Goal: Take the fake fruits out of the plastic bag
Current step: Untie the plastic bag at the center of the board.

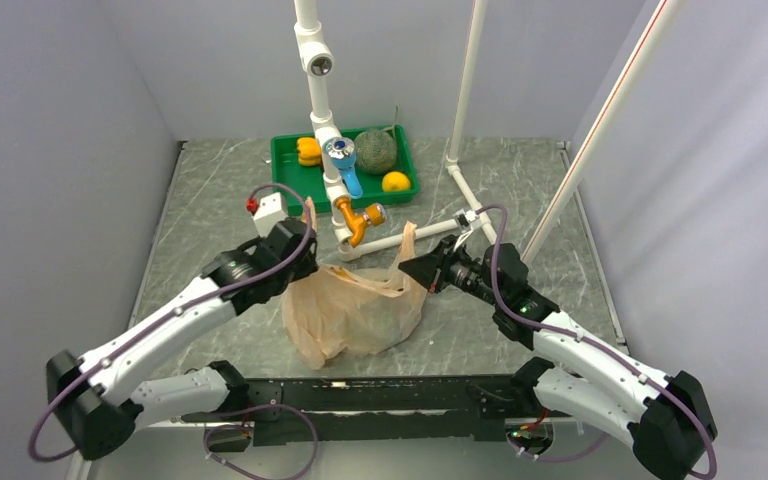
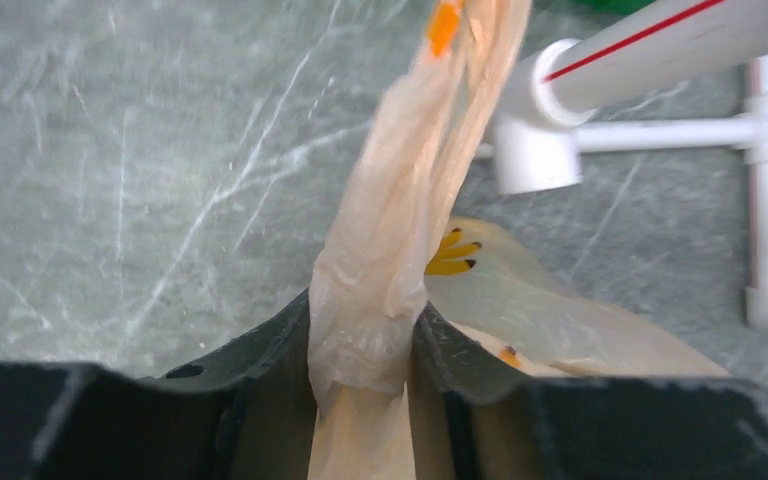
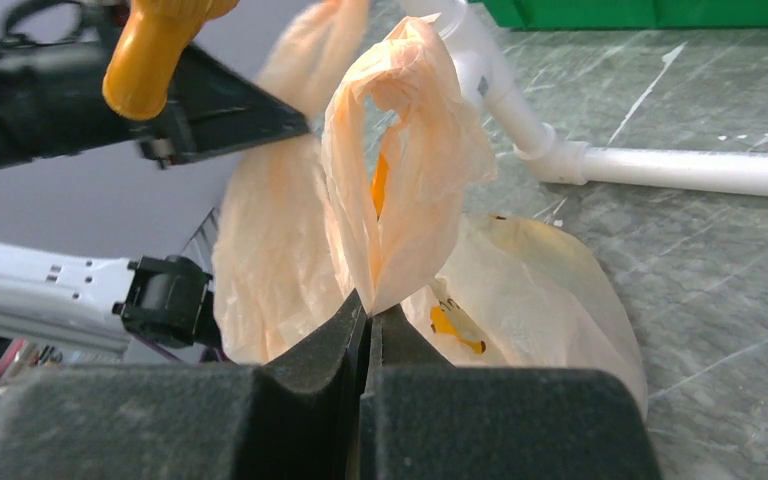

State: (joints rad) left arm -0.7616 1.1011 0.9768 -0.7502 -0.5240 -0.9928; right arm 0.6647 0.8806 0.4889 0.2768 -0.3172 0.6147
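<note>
Both handle loops [image 3: 410, 170] pinched, thin peach-beige plastic bag [image 1: 355, 310] slumped on the grey marbled desk [image 1: 530, 190].
My left gripper [image 2: 365, 335] and right gripper [image 3: 368, 325] are each clamped on a loop; I should draw them apart evenly to open the mouth (fake fruits visible in the green tray).

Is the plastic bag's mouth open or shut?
Partly open: left gripper and right gripper each pinch one plastic bag handle, held apart. Contents: cannot tell.
</note>
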